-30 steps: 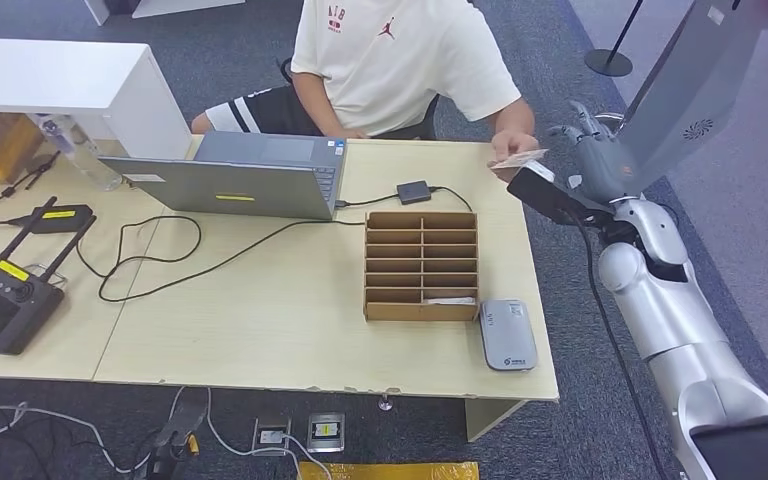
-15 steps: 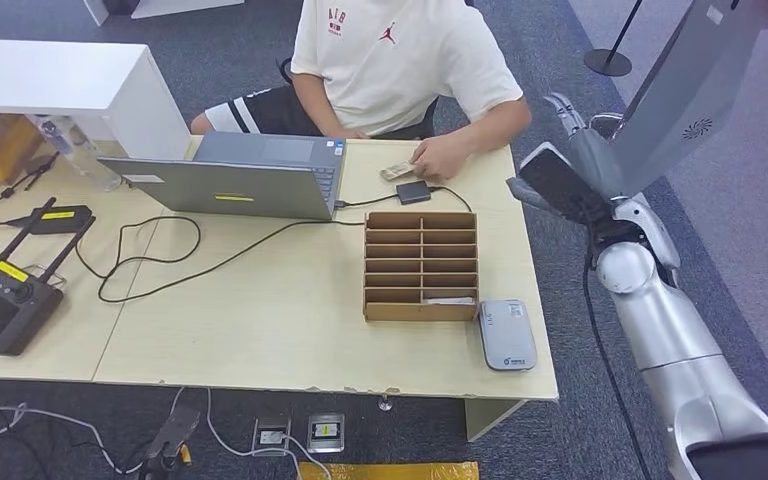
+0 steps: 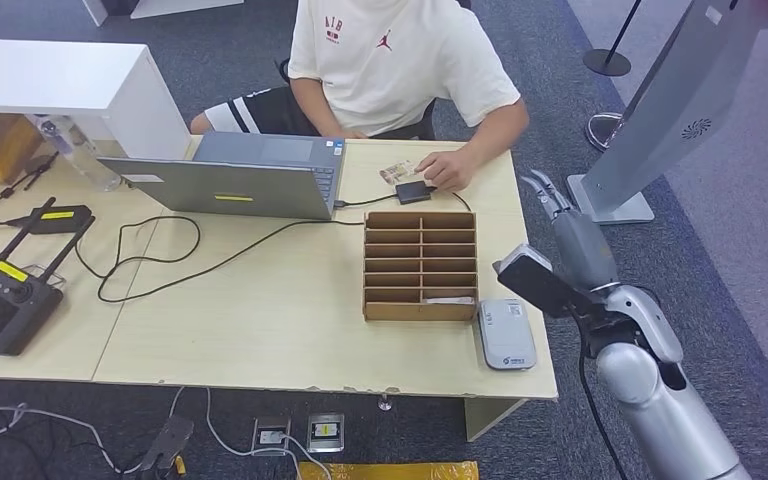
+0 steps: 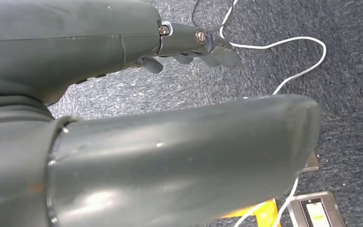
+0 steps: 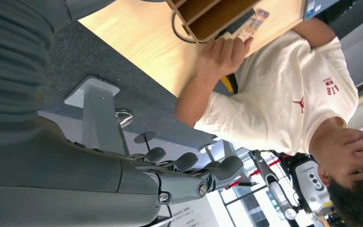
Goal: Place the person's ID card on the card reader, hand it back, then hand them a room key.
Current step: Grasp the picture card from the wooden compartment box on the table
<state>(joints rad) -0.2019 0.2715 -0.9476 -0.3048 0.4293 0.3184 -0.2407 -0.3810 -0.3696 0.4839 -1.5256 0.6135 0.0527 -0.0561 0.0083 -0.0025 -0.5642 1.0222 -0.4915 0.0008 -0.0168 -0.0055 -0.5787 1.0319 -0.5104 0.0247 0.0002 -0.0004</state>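
Right hand (image 3: 560, 215) is raised beside the desk's (image 3: 290, 330) right edge, past the card reader (image 3: 506, 335), fingers extended and apart, holding nothing. Left hand (image 4: 189, 45) hangs over carpet (image 4: 350, 85) and white cable; fingers loosely spread, nothing held. ID card (image 3: 397, 172) lies on the desk at the far edge, just beside a small black box (image 3: 413, 192), under the person's hand (image 3: 447, 168). Cardboard slot tray (image 3: 421, 265) stands between card and reader, one light card (image 3: 450, 298) in a near-right slot.
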